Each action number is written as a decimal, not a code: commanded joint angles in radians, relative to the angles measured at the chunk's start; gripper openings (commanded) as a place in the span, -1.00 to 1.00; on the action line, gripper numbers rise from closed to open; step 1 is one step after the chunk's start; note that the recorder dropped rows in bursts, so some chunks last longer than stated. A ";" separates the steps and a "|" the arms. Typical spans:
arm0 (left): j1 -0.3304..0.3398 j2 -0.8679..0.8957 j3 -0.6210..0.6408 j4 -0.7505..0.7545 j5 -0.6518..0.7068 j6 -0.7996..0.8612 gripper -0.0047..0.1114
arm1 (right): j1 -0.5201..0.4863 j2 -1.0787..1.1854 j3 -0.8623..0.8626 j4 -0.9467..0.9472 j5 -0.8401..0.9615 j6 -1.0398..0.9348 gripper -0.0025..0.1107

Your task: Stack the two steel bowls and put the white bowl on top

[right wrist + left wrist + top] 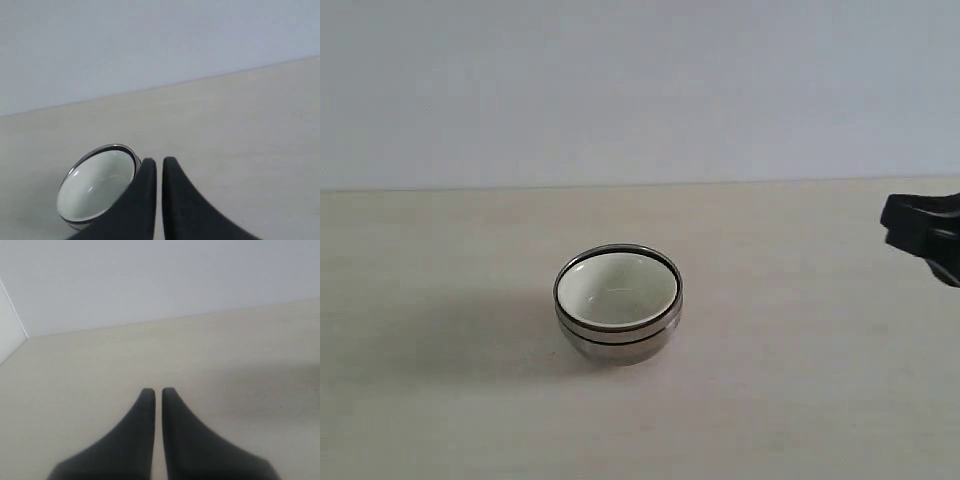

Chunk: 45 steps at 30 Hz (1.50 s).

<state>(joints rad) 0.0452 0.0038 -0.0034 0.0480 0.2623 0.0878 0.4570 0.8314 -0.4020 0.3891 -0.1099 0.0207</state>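
Note:
The two steel bowls (618, 340) stand nested in one stack at the middle of the table, their shiny rims and sides showing. The white bowl (617, 288) sits inside the top of that stack. The right wrist view has the white bowl (95, 186) ringed by a steel rim (115, 148). My right gripper (158, 161) is shut with nothing between its fingers, away from the stack; its dark body (923, 232) shows at the right edge of the exterior view. My left gripper (155, 391) is shut and empty over bare table, outside the exterior view.
The pale wooden table (800, 380) runs back to a plain light wall (640, 90). In the left wrist view a wall corner (15, 315) meets the table's far left end.

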 commanded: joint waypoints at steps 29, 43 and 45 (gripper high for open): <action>0.002 -0.004 0.003 -0.007 -0.007 -0.010 -0.85 | -0.006 -0.251 0.045 -0.036 0.377 0.022 -0.96; 0.002 -0.004 0.003 -0.007 -0.007 -0.010 -0.85 | -0.152 -0.640 0.345 -0.033 0.088 -0.080 -0.96; 0.002 -0.004 0.003 -0.007 -0.007 -0.010 -0.85 | -0.171 -0.672 0.363 -0.033 0.079 -0.096 -0.96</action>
<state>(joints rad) 0.0452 0.0038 -0.0034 0.0480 0.2623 0.0878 0.3111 0.2008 -0.0667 0.3573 0.0116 -0.0517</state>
